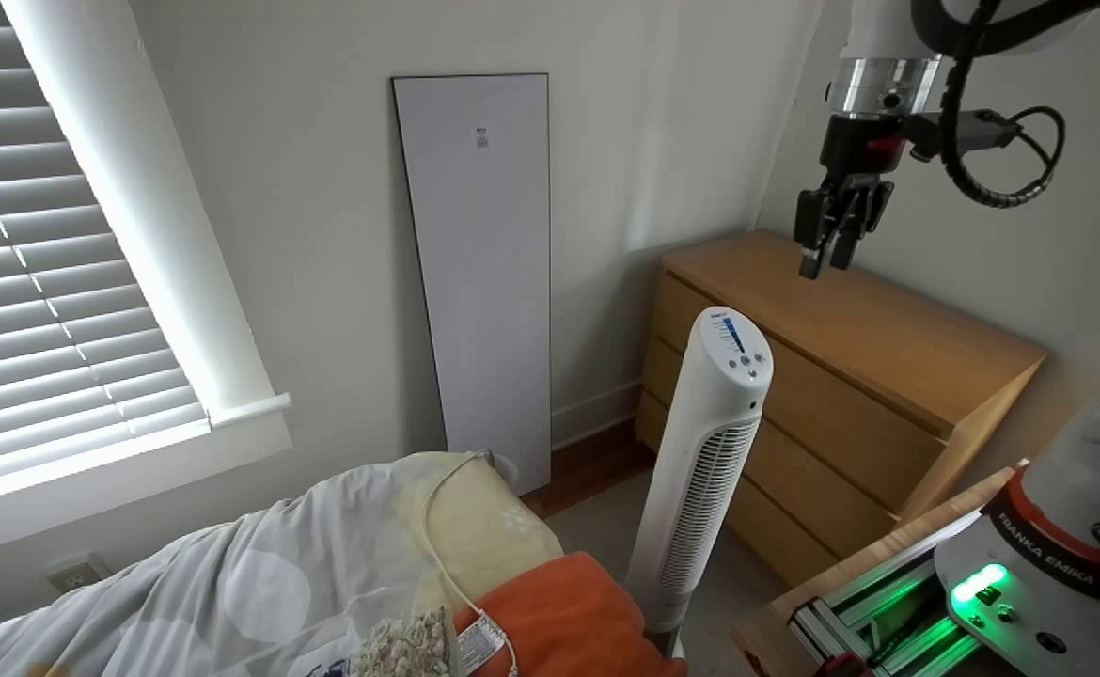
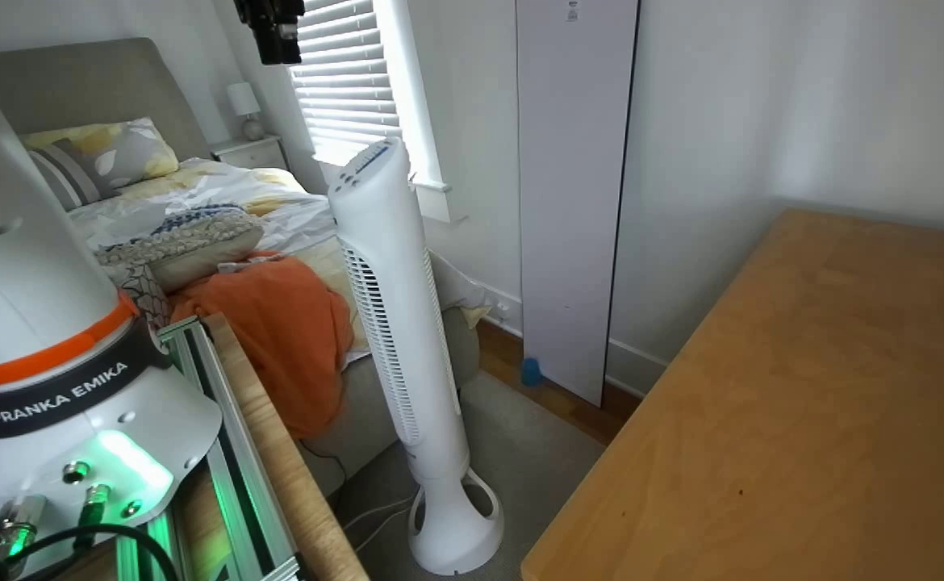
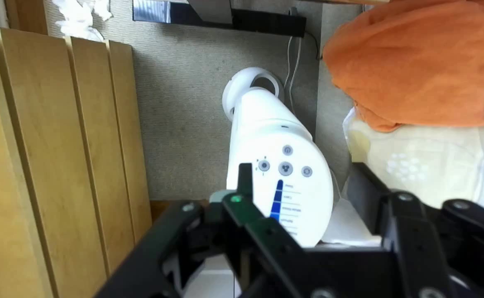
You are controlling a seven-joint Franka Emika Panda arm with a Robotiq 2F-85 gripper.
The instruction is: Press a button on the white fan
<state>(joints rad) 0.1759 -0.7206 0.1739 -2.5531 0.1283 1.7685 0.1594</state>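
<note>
Only the wrist view resolves the power-icon button. White tower fan stands between bed and dresser. Gripper points down, above and clear of it; fingers spread, gripping nothing.

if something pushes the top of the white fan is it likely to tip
Probably, if shoved sideways: the white fan is tall and slim above a small round base. Its smooth, slanted top may also let a push slip.

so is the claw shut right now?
No: in the wrist view the claw has its fingers wide apart, with part of the white fan showing between them.
</note>
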